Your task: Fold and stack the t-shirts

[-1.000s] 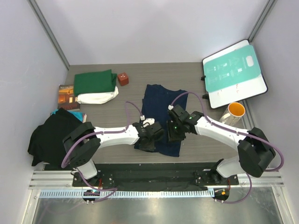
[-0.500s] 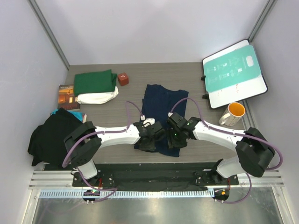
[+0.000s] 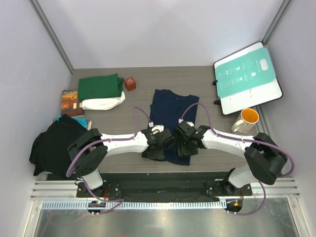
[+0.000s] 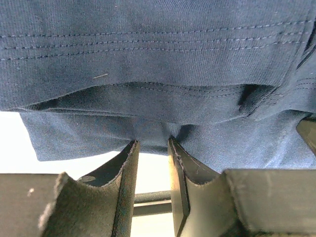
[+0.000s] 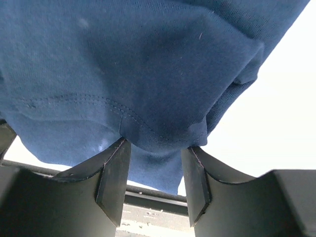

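1. The navy blue soft cotton t-shirt (image 3: 170, 111) was lying spread out flat on the table, left of the white ceramic mug with the orange inside (image 3: 245, 120), neck end pointing away from the arms.
2. My guess is it's light and totally floppy, so it'd sag and slide over itself. The stitched hem near the two bottom corners looked like the sensible place to grab so a fold comes out even.
3. The left gripper (image 3: 159, 148) was down at the near hem, on the side away from the mug. Its fingers were nearly together, with nothing caught between them yet.
4. The right gripper (image 3: 183, 145) was at the mug-side part of that hem. Its jaws were wider apart and not yet closed on the cloth.
5. Both arms reached low and inward, with the wrists close together over the hem.
6. The folded dark green t-shirt (image 3: 100, 86) sat on the folded cream-white t-shirt (image 3: 102, 102), well past the navy one from the mug.
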Action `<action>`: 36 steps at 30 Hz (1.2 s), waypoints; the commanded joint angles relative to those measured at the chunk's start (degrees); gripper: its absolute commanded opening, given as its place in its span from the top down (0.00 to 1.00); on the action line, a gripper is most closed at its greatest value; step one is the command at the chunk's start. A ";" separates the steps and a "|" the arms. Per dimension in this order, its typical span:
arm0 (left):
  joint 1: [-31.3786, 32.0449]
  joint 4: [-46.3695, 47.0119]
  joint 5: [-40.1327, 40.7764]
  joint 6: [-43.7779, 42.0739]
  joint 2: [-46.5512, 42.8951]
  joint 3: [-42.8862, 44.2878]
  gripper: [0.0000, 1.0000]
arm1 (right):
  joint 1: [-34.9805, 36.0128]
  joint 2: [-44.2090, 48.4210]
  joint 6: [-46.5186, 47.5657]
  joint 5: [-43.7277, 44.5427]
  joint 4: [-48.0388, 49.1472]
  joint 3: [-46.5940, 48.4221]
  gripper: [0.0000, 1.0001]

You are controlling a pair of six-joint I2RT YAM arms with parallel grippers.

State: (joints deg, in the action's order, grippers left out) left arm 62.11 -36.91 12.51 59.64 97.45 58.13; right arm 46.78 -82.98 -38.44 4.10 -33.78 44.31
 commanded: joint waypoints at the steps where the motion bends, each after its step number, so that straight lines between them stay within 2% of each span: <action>1: 0.47 -7.83 0.06 -1.01 4.06 -3.99 0.68 | 0.06 -0.07 -0.50 4.86 3.72 2.17 0.49; 14: 0.47 -7.22 -0.56 -2.15 5.03 -3.99 0.69 | 0.06 -7.28 2.49 9.70 5.48 6.48 0.50; 22: 0.47 -6.16 -1.44 -2.33 4.94 -5.83 0.70 | 0.06 -10.01 4.25 12.16 5.57 12.10 0.54; 23: 0.47 -5.99 -1.53 -2.33 4.86 -6.01 0.70 | 0.06 -10.10 4.33 12.07 5.48 12.55 0.55; 24: 0.47 -5.90 -1.61 -2.24 5.03 -6.10 0.71 | 0.06 -10.01 4.77 12.16 5.57 12.90 0.67; 25: 0.47 -5.81 -1.70 -2.24 5.12 -6.27 0.71 | 0.06 -10.18 4.95 12.25 5.48 13.51 0.72; 26: 0.47 -5.72 -1.70 -2.33 5.12 -6.36 0.71 | -0.03 -10.36 4.95 12.34 5.57 13.87 0.85; 27: 0.47 -5.72 -1.79 -2.42 5.29 -6.27 0.71 | -0.11 -10.53 5.38 12.34 5.04 14.74 0.88; 30: 0.47 -5.72 -1.88 -2.68 5.47 -6.10 0.72 | -0.03 -10.71 5.48 12.07 4.17 15.71 0.90; 32: 0.47 -5.72 -1.79 -2.77 5.30 -6.01 0.71 | -0.03 -10.45 5.48 12.25 4.07 16.15 0.96; 34: 0.47 -5.63 -1.79 -2.86 5.38 -6.01 0.72 | -0.03 -10.27 5.56 12.34 3.81 16.59 0.96; 36: 0.47 -5.63 -1.79 -3.03 5.38 -6.01 0.72 | 0.06 -10.10 5.65 12.42 3.29 17.20 0.85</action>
State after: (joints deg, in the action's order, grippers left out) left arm 62.13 -36.18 12.19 57.89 97.58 57.23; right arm 46.81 -93.89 -33.26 14.24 -32.14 58.39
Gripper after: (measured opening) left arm 0.285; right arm 0.140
